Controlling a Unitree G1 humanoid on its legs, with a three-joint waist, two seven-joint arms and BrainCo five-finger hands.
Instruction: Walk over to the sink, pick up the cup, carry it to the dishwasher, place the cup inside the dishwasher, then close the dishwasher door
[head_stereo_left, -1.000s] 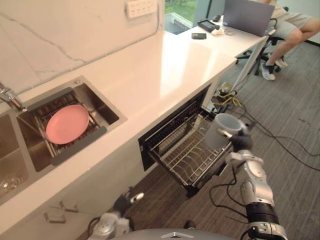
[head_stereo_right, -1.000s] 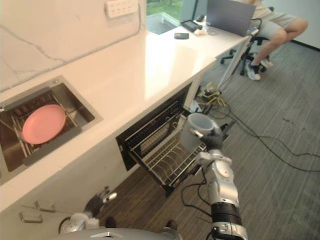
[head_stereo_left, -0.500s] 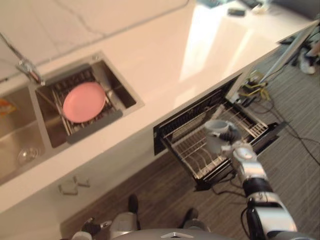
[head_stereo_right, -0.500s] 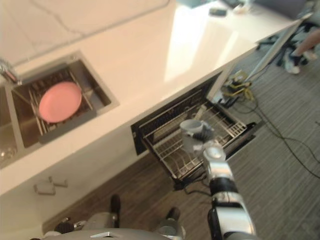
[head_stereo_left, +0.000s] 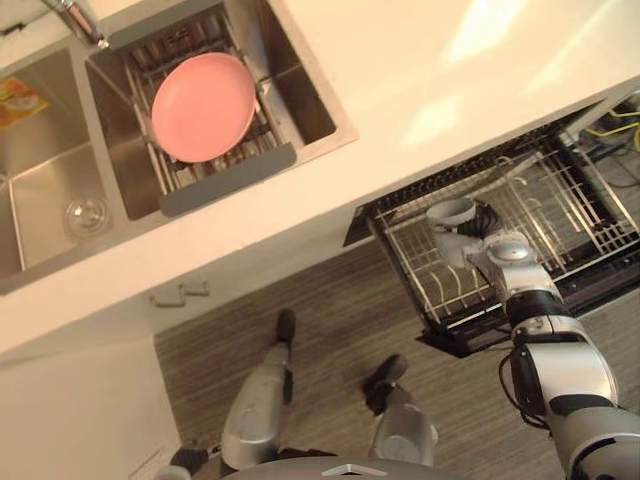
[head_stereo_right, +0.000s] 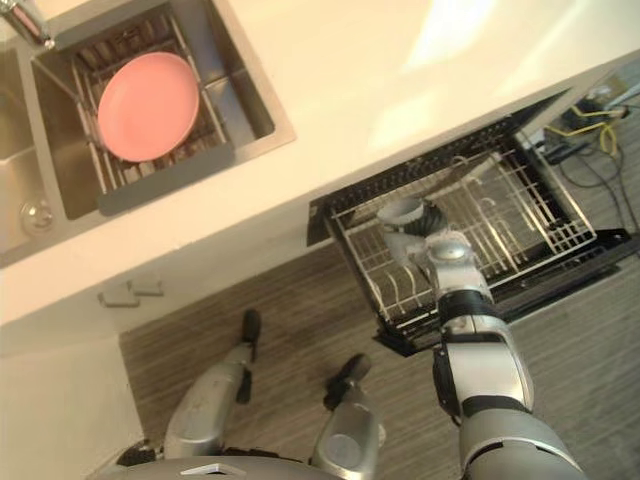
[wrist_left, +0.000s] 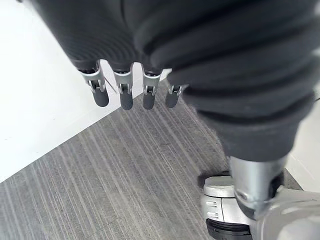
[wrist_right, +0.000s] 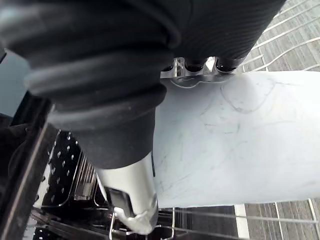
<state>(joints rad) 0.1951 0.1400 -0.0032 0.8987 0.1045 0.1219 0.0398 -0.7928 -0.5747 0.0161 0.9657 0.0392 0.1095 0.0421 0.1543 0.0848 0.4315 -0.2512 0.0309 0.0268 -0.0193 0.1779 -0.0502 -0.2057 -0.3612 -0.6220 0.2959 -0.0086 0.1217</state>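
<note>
1. While the dishwasher rack (head_stereo_left: 560, 195) stands pulled out from under the counter (head_stereo_left: 420, 60), I have the right hand (head_stereo_left: 486, 222) curled round the cup (head_stereo_left: 450, 214). It holds the cup mouth upward over the rack's left end.
2. From the right wrist view, the pale cup wall lies against the fingers (wrist_right: 195, 65), with rack wires showing beyond it. Whether the cup touches the wires I cannot tell.
3. My reading: the grip stays firm so the cup can be lowered among the wires before release.
4. My left hand (wrist_left: 126, 97) hangs over the floor (wrist_left: 125, 175), fingers loose and empty, free for the dishwasher door (head_stereo_right: 600, 250) afterwards.
5. One pink plate (head_stereo_left: 203, 106) rests in the sink (head_stereo_left: 310, 90), well apart.
</note>
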